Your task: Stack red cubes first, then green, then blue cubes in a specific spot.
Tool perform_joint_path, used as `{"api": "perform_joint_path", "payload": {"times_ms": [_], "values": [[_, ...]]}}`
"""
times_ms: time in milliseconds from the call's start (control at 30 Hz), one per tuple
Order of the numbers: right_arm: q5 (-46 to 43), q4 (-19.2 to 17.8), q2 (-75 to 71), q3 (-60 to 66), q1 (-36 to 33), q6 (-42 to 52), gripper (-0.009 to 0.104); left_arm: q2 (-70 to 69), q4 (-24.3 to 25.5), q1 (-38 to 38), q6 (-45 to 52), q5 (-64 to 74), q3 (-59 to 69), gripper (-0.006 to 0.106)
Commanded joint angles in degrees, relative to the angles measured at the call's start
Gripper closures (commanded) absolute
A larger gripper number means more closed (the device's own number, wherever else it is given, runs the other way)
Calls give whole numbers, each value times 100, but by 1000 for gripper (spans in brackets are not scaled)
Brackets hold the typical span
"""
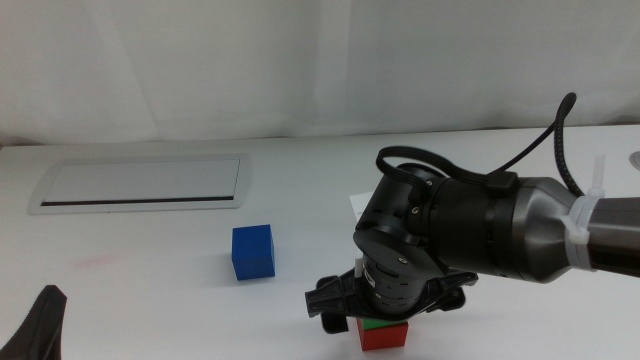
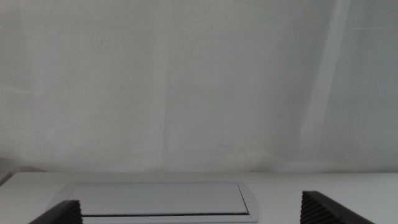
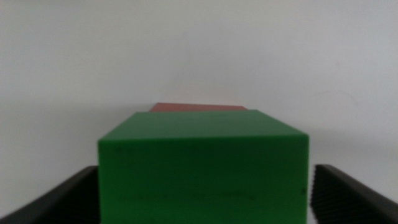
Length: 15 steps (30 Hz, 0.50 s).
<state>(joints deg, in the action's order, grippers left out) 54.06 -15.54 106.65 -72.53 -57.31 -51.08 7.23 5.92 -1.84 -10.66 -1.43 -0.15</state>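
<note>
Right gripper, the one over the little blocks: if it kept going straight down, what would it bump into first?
Probably the green cube, which sits between the right gripper's open jaws. That cube is on the red cube, so the push would go into the stack, then the table.

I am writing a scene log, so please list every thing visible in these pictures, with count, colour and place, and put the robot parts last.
red cube: one, red, on the table at the front, bottom of the stack.
green cube: one, green, on top of the red cube, between the right jaws.
blue cube: one, blue, alone on the table, apart from the stack.
panel: one, grey-rimmed, set in the table at the back.
table: one, white.
right gripper: one, dark, over the stack, jaws apart beside the green cube.
left gripper: one, dark, waiting, open.
</note>
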Motion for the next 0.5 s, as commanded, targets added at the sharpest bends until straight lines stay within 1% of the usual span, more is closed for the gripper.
{"api": "perform_joint_path", "payload": {"times_ms": [0, 200, 333, 367, 400, 433, 467], "values": [[44, -17, -4, 11, 21, 31, -3, -21, -42, 23, -32, -62, 90, 13], [-48, -92, -300, -13, 21, 57, 1, -21, -42, 23, -32, -62, 90, 13], [-50, -166, -735, -92, 21, 405, 1, -21, -42, 23, -32, -62, 90, 13], [-50, -261, -872, -131, 21, 499, 1, -21, -42, 23, -32, -62, 90, 13], [-82, -536, -1138, -187, 60, 563, 1, -21, -42, 23, -32, -62, 90, 13], [-134, -632, -1279, -230, 123, 627, 1, -21, -42, 23, -32, -62, 90, 13], [-190, -644, -1391, -279, 204, 743, 1, -21, -42, 23, -32, -85, 90, 13]]}}
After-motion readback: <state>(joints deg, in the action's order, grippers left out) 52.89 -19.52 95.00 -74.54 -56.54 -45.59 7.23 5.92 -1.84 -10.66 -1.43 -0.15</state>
